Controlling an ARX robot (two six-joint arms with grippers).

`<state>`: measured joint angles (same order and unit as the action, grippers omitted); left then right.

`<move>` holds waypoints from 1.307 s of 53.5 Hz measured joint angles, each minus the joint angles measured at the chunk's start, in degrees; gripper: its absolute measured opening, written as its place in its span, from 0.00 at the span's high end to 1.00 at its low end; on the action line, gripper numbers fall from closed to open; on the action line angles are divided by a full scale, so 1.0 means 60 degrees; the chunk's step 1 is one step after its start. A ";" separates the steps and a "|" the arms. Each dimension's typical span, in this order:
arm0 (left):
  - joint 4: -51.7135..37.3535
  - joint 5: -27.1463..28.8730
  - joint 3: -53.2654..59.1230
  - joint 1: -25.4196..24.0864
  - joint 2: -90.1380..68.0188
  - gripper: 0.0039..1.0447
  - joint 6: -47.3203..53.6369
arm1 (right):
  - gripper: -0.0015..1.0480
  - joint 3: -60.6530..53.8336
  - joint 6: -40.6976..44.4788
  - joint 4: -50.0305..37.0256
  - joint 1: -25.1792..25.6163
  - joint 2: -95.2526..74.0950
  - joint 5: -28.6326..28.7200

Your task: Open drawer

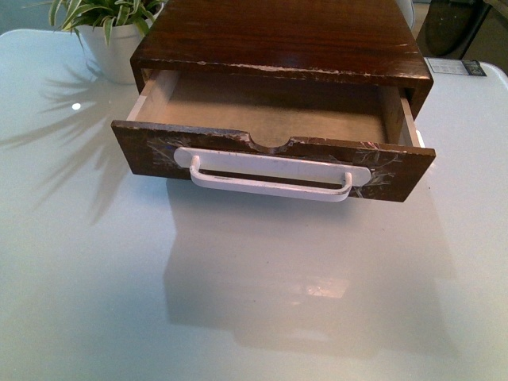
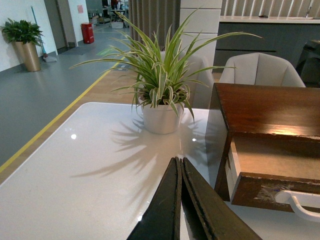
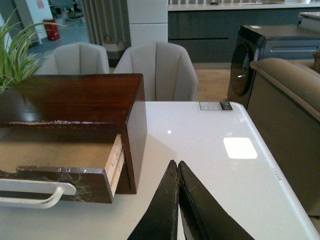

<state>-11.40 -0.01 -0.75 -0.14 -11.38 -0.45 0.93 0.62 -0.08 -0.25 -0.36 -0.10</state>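
The drawer (image 1: 270, 163) stands pulled out of its dark wooden box (image 1: 282, 40), with its pale interior empty. Its scuffed dark-brown front has a half-round notch in the top edge and carries a long white bar handle (image 1: 270, 176). Neither arm shows in the front view. My left gripper (image 2: 179, 162) is shut and empty, above the table to the left of the drawer (image 2: 272, 175). My right gripper (image 3: 176, 165) is shut and empty, above the table to the right of the drawer (image 3: 65, 165).
A potted striped plant (image 2: 161, 95) in a white pot (image 1: 111, 49) stands on the white glossy table (image 1: 238, 302) left of the box. A small grey card (image 3: 215, 105) lies at the table's far right. Chairs (image 3: 155, 70) stand behind the table.
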 joint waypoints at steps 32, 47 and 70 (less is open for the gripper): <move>0.1887 0.0000 0.0000 0.0000 0.1836 0.80 0.0000 | 0.93 0.0000 0.0000 0.0000 0.0000 0.0007 -0.0004; 0.1887 0.0004 0.0000 0.0000 0.1836 0.31 0.0000 | 0.45 0.0000 0.0000 0.0000 0.0000 0.0007 -0.0004; 0.1887 0.0004 0.0000 0.0000 0.1836 0.08 0.0025 | 0.09 0.0000 -0.0007 0.0000 0.0000 0.0007 -0.0004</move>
<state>-0.08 0.01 -0.75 -0.14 -0.36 -0.30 0.93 0.58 -0.08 -0.25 -0.32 -0.12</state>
